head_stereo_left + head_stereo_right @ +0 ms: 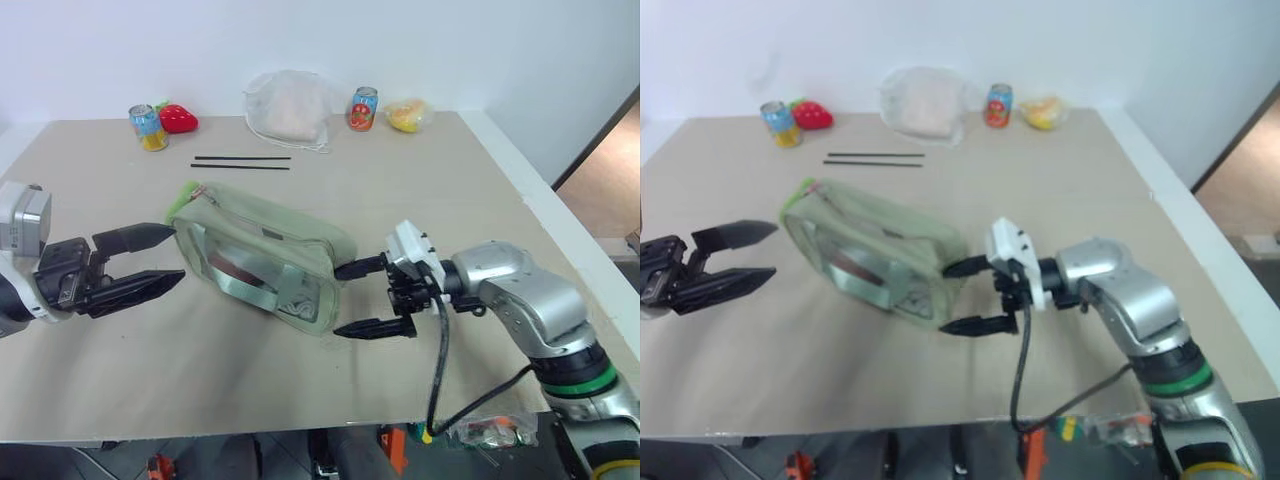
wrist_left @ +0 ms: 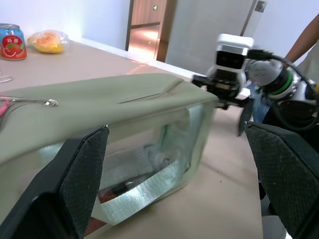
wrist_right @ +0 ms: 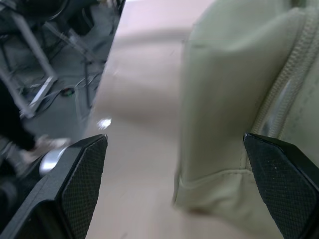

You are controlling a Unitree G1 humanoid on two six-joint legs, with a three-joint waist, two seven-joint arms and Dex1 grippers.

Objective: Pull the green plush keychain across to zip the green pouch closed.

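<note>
red can [image 2: 12, 42]: printed characters on the label, too small to read; a round fruit picture beside them
can by the strawberry toy [image 1: 149, 127]: coloured label, no legible text
red can near the white sack [image 1: 363, 109]: label print not legible
green pouch [image 1: 262, 256]: no readable lettering
sign over the doorway [image 2: 155, 7]: a small green light, wording unreadable

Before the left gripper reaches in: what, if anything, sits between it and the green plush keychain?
Nothing visible does. The left gripper is open beside the green pouch, and the green plush keychain sits at that same end's far top corner, with bare table around it.
</note>
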